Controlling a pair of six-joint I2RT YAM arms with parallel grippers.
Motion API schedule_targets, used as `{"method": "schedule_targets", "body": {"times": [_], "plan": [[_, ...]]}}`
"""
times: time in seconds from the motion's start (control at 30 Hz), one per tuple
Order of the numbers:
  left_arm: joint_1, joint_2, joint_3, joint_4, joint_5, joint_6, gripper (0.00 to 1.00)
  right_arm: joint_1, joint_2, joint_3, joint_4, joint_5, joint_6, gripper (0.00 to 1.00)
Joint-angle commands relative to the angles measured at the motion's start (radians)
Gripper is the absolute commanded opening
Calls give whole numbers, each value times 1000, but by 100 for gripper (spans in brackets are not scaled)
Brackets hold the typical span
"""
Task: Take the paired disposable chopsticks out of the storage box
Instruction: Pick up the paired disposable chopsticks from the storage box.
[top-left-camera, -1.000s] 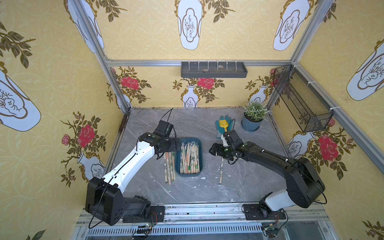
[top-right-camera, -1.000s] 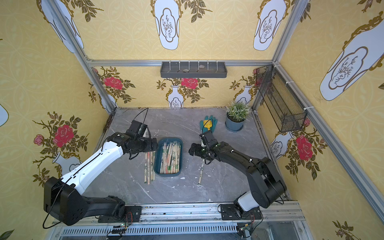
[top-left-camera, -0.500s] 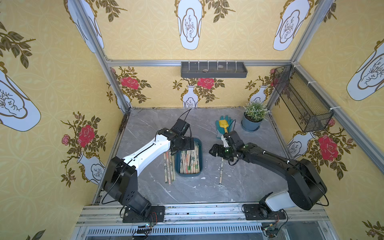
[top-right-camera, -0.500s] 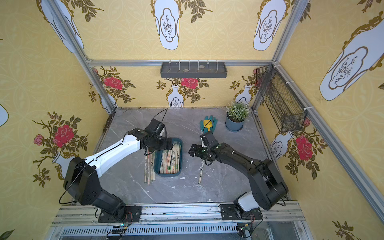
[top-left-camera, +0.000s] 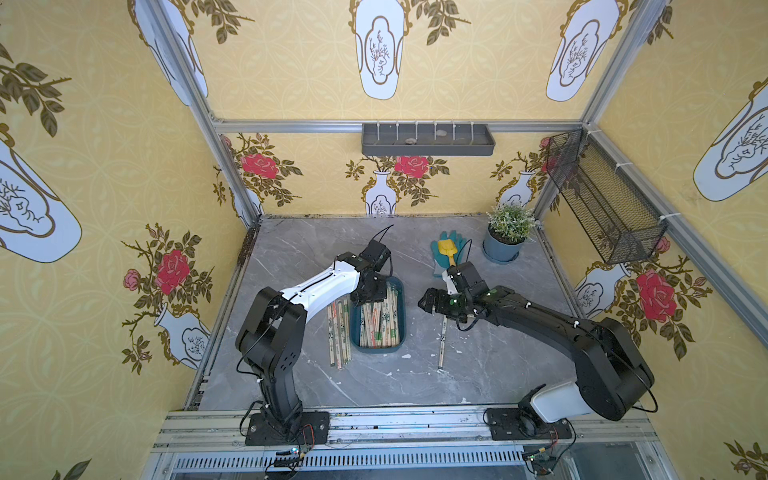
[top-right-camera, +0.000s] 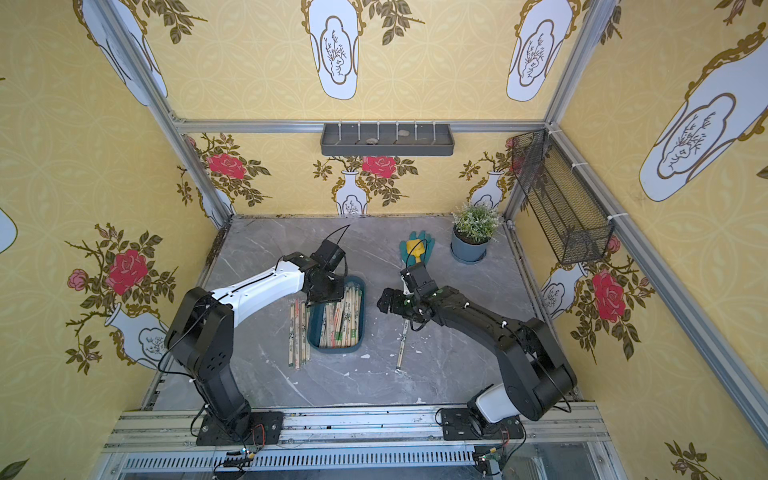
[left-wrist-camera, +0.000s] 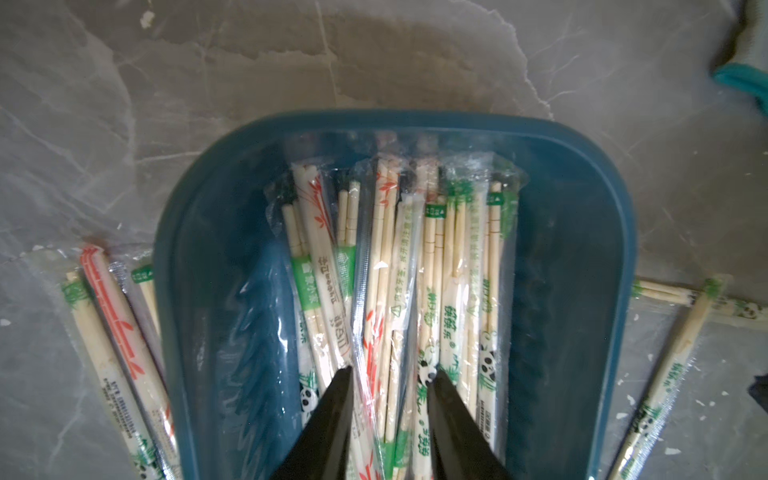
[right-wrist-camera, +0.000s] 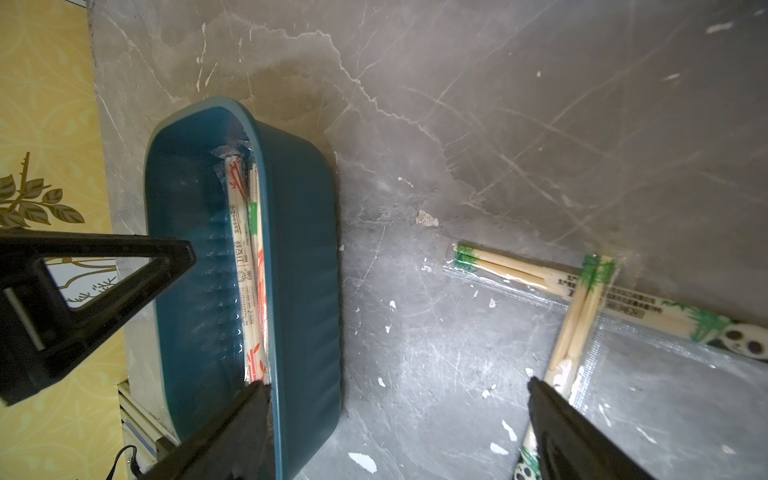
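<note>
**Chopsticks box, mid-task.** A dark teal storage box (top-left-camera: 402, 316) sits mid-bench (top-left-camera: 291, 257) between two robot arms. Its paired disposable chopsticks (top-left-camera: 380, 326) lie lengthwise inside in clear wrappers.

The left arm (top-left-camera: 328, 286) reaches over the box's far end. In both top views its wrist covers that end and hides the left jaws. The left wrist view shows them still above the chopsticks, set narrow, over a red-orange printed pair (left-wrist-camera: 384, 257) and a crumpled wrapper.

The right arm (top-left-camera: 540, 320) hangs beside the box, the right jaws spread wide with nothing between them. In its wrist view one tip shows against the box rim and the other against the end of a loose pair. Contact at either tip is unclear.

A small bundle (top-left-camera: 338, 332) lies on the bench just beside the box's left side. On the right, a single pair (top-left-camera: 441, 340) runs with its far end under the right arm. The right wrist view shows two pairs crossing there (right-wrist-camera: 498, 270) (right-wrist-camera: 577, 324), their panda-printed ends cut off by the frame. Overlapping wrappers and glare make the number of pairs in the box impossible to count.
</note>
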Motion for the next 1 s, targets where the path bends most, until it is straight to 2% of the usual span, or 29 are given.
{"method": "schedule_targets", "body": {"times": [0.0,0.67,0.97], "plan": [[1,30,7,-28,-26,-15,32,0,2,7,3,8,3,97],[1,101,-28,-17,-53,-15,30,0,1,3,-1,17,0,98],[1,109,-28,-2,-44,-15,22,-1,7,0,-1,18,1,97]]}}
